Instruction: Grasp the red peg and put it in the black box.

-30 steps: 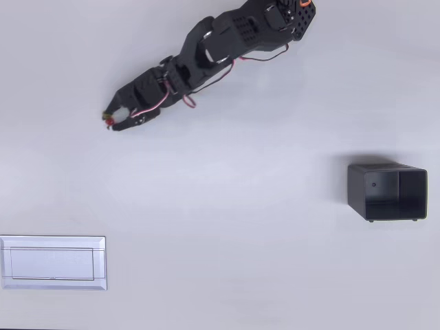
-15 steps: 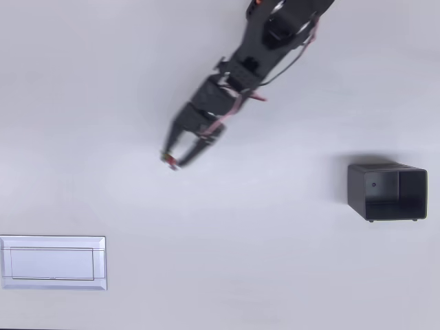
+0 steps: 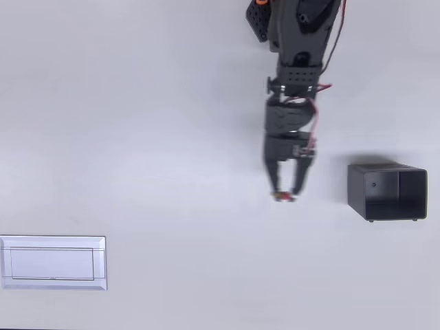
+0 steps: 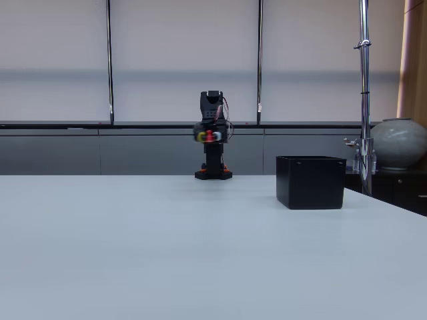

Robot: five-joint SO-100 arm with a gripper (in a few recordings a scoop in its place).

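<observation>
- Black two-finger gripper (image 3: 283, 192) points down the overhead picture, its fingers drawn near together at the tips, closed onto the peg.
- Tiny dark-red round peg (image 3: 281, 196) sits pinched at the fingertips; in the overhead view it reads as a small red speck with a bit of yellow beside it, far smaller than the fingers.
- Fixed view: the gripper (image 4: 209, 136) faces the camera and is held well above the table, slightly blurred; the peg (image 4: 209, 136) shows as a red dot, a yellow spot just left of it and a pale one to the right.
- Black jointed robot arm (image 3: 294, 82) runs from the top edge of the overhead view down to the gripper, with red wiring along its side and an orange part near the top.
- In the fixed view the arm's base (image 4: 213, 175) stands on the far part of the table.
- Black rectangular thin-walled plastic box (image 3: 386, 191) lies to the right of the gripper in the overhead view, near but apart; dark interior, a small pale dot on the inner left wall.
- Fixed view: the box (image 4: 311, 181) stands upright on the table, right of the arm and nearer the camera.
- Flat white rectangular tray (image 3: 53, 262) at the lower left edge of the overhead view, well apart from gripper and box.
- Plain pale grey table (image 3: 172, 227) carries everything.
- Behind the table in the fixed view: a metal pole (image 4: 363, 93) and a round grey-green jar (image 4: 399, 143) at the right edge.
</observation>
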